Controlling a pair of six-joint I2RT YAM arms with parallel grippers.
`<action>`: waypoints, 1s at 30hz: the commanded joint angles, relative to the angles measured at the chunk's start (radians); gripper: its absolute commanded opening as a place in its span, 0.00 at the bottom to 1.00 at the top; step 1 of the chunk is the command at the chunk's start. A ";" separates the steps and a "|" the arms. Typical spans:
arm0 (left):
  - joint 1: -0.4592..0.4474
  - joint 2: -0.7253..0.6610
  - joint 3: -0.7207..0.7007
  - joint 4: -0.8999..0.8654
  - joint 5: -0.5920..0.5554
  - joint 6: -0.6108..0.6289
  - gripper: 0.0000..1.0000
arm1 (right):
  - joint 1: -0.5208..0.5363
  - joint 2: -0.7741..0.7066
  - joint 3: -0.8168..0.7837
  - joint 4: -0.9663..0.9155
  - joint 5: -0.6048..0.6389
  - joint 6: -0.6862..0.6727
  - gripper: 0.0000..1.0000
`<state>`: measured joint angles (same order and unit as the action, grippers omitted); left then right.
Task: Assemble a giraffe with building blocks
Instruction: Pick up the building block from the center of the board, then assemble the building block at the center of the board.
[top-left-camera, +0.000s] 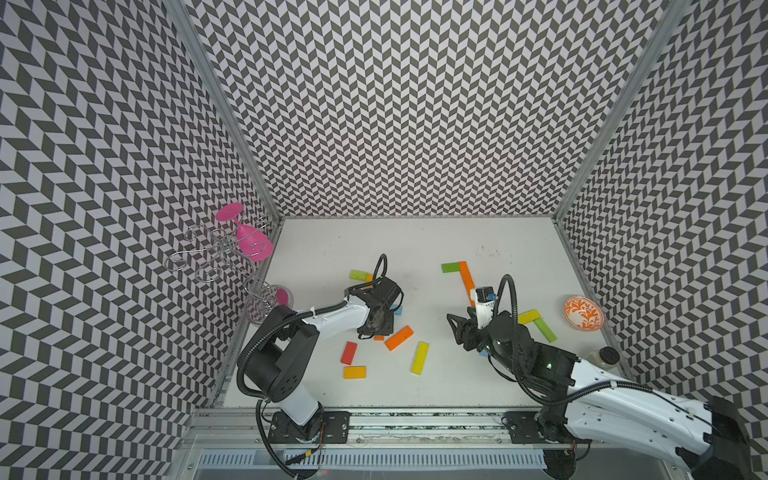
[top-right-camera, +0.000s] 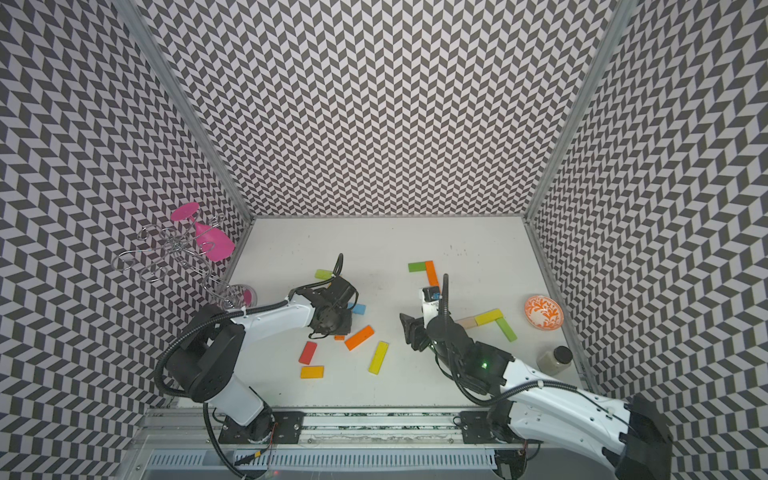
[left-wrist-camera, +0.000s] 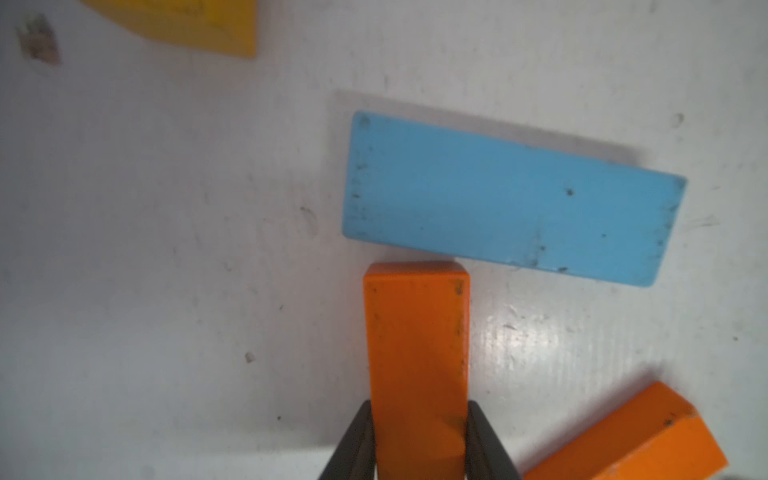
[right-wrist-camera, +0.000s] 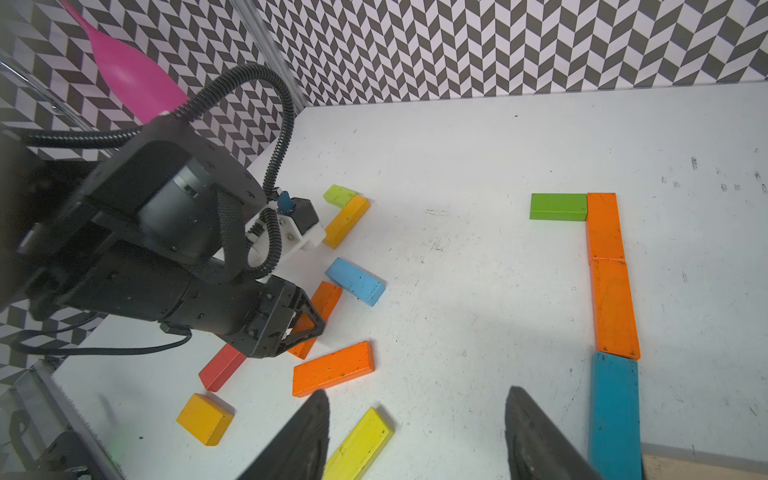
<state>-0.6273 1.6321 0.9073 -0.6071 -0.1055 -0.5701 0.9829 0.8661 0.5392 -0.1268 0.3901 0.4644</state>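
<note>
My left gripper (left-wrist-camera: 419, 407) is shut on the middle of an orange block (left-wrist-camera: 417, 365) whose far end meets a blue block (left-wrist-camera: 511, 199) lying flat. In the right wrist view that gripper (right-wrist-camera: 303, 328) reaches down on the same orange block (right-wrist-camera: 326, 299). The part-built giraffe lies flat: a green block (right-wrist-camera: 558, 206), an orange block (right-wrist-camera: 604, 226), a second orange block (right-wrist-camera: 615, 309) and a blue block (right-wrist-camera: 614, 415) in an L. My right gripper (right-wrist-camera: 415, 395) hovers open and empty, near that figure's lower end (top-left-camera: 459, 330).
Loose blocks lie round the left gripper: orange (top-left-camera: 399, 337), red (top-left-camera: 349, 352), amber (top-left-camera: 354, 372), yellow (top-left-camera: 419, 358), lime (top-left-camera: 357, 274). A yellow block, a green block (top-left-camera: 536, 322), an orange-patterned bowl (top-left-camera: 583, 312) and a jar (top-left-camera: 604, 357) stand at the right. A wire rack with pink glasses (top-left-camera: 245, 243) fills the left corner.
</note>
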 joint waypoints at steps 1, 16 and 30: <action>0.022 0.004 0.006 -0.074 -0.029 0.071 0.23 | -0.006 0.011 0.000 0.047 -0.005 0.013 0.65; 0.169 0.009 0.064 -0.112 0.000 0.223 0.07 | -0.006 0.011 0.003 0.039 -0.008 0.032 0.65; 0.213 0.055 0.087 -0.101 0.037 0.321 0.13 | -0.005 0.050 0.018 0.057 -0.025 0.025 0.64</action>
<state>-0.4171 1.6722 0.9794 -0.7063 -0.0883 -0.2798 0.9829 0.9112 0.5392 -0.1253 0.3691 0.4831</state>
